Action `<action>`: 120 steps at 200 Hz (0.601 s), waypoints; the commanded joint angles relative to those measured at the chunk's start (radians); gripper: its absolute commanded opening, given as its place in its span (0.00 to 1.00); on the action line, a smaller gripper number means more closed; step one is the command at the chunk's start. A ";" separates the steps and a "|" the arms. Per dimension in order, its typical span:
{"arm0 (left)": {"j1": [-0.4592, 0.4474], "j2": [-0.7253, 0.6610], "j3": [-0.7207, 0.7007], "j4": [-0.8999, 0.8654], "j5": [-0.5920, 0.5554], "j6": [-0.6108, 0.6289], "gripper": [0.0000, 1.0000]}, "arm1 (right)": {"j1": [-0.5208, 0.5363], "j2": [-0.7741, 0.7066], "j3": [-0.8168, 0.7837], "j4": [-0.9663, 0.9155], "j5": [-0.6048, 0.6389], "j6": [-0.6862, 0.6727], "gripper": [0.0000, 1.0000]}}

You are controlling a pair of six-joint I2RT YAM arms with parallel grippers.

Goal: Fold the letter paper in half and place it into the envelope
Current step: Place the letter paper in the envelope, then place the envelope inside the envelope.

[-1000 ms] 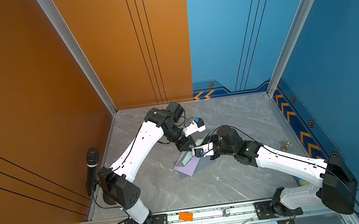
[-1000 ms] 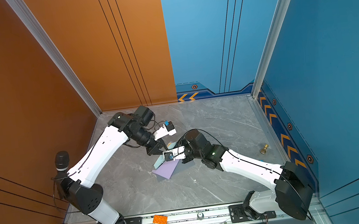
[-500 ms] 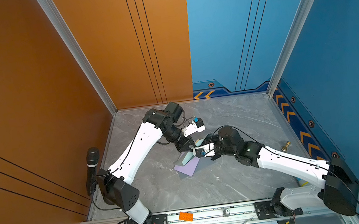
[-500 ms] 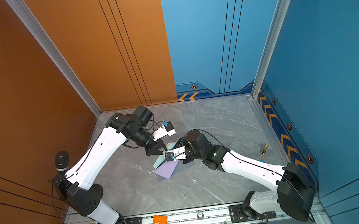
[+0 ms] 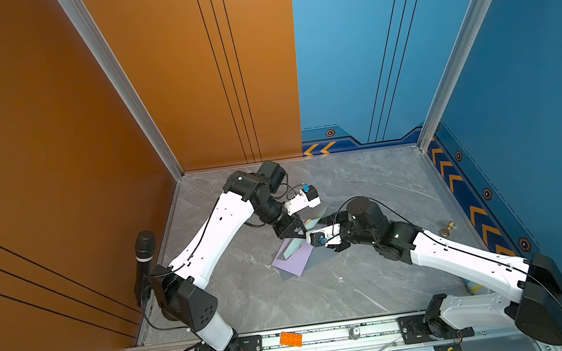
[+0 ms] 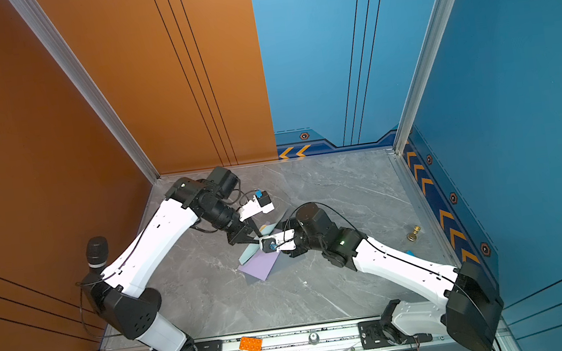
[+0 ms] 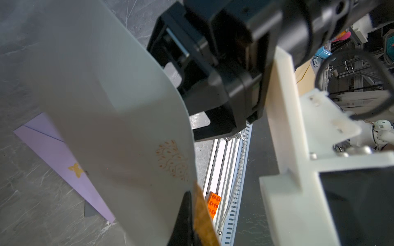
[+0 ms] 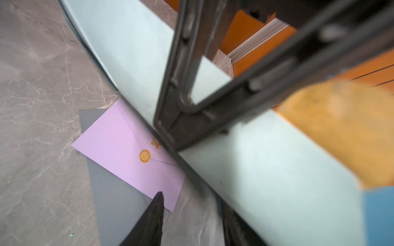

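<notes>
The pale green letter paper point(image 5: 294, 249) point(image 6: 250, 253) hangs curved and tilted above the table, with one lower edge close to the envelope. My left gripper point(image 5: 299, 232) point(image 7: 193, 213) is shut on its upper edge. The paper point(image 7: 106, 106) fills much of the left wrist view. The lilac envelope point(image 5: 293, 260) point(image 8: 128, 149) lies flat below it, flap side up, with a gold sticker point(image 8: 145, 156). My right gripper point(image 5: 316, 221) point(image 8: 191, 213) is open beside the paper point(image 8: 266, 170). Bare table and a corner of the envelope show between its fingers.
A grey sheet point(image 8: 115, 202) lies under the envelope. An orange brick point(image 5: 290, 339) sits on the front rail. A microphone point(image 5: 143, 251) stands at the left wall, and a small brass piece point(image 5: 447, 229) by the right wall.
My right gripper's jaws have spread apart and no longer pinch the paper. The left gripper keeps its hold, and both arms have barely shifted.
</notes>
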 commanded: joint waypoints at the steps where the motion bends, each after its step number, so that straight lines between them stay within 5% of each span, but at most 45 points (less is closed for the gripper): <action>1: 0.014 -0.020 -0.014 0.034 0.004 -0.001 0.00 | -0.016 -0.063 0.004 -0.083 -0.020 0.061 0.47; 59: 0.024 -0.173 -0.200 0.377 -0.043 -0.171 0.00 | -0.042 -0.385 -0.198 -0.019 -0.056 0.311 0.52; 94: 0.023 -0.290 -0.378 0.603 -0.141 -0.303 0.00 | -0.165 -0.620 -0.299 0.073 0.034 0.763 0.67; 120: 0.018 -0.394 -0.546 0.794 -0.229 -0.404 0.00 | -0.307 -0.673 -0.243 -0.093 0.093 1.032 0.70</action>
